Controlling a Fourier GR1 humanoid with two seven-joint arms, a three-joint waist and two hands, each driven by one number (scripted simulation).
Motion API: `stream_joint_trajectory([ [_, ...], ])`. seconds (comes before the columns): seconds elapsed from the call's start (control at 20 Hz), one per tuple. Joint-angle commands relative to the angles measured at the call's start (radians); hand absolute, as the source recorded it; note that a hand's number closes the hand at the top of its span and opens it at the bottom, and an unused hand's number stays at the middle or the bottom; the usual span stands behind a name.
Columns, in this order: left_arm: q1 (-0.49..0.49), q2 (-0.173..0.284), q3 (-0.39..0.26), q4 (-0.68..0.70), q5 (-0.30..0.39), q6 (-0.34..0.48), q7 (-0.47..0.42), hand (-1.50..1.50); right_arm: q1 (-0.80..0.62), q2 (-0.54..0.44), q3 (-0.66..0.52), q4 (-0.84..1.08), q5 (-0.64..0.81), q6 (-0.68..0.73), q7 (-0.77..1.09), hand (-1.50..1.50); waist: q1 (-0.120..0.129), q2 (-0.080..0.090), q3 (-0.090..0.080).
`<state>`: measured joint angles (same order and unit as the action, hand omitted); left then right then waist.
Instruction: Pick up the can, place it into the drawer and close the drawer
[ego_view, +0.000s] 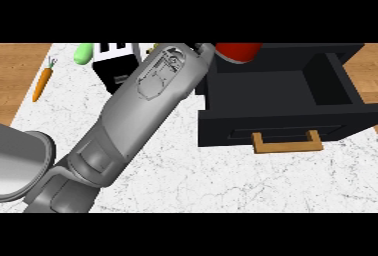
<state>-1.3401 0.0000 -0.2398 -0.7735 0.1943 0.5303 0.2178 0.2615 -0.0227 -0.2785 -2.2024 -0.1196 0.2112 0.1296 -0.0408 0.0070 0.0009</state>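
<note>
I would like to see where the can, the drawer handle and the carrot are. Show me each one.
can (238, 52), head view, on its red side, at the top above the drawer.
drawer handle (288, 147), head view, on its wooden bar.
carrot (42, 83), head view, on its orange body.

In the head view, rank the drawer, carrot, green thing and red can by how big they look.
1. Drawer, largest by far.
2. Red can, partly hidden by the forearm, so unsure.
3. Carrot, long but thin.
4. Green thing, close to the carrot.
</note>
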Motion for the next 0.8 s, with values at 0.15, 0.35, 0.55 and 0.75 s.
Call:
stream_joint_trajectory([
  [0.15, -0.105, 0.000, -0.075, 0.172, 0.092, 0.034, -0.069, 1.50, -0.012, 0.019, 0.024, 0.010, 0.029, -0.005, -0.021, -1.50, -0.019, 0.004, 0.001],
  [0.35, -0.128, 0.000, -0.130, 0.229, 0.150, 0.049, -0.097, 1.50, -0.065, 0.013, 0.046, 0.032, 0.066, -0.026, 0.007, -1.50, -0.031, 0.008, 0.001],
  [0.55, -0.167, 0.000, -0.140, 0.292, 0.213, 0.054, -0.091, 1.50, -0.087, -0.006, 0.044, 0.079, 0.066, -0.006, -0.017, -1.50, -0.045, 0.014, 0.002],
  [0.75, -0.124, 0.000, -0.187, 0.326, 0.221, 0.051, -0.178, 1.50, -0.094, -0.039, -0.011, 0.025, -0.015, 0.000, 0.044, -1.50, -0.051, 0.013, 0.001],
])
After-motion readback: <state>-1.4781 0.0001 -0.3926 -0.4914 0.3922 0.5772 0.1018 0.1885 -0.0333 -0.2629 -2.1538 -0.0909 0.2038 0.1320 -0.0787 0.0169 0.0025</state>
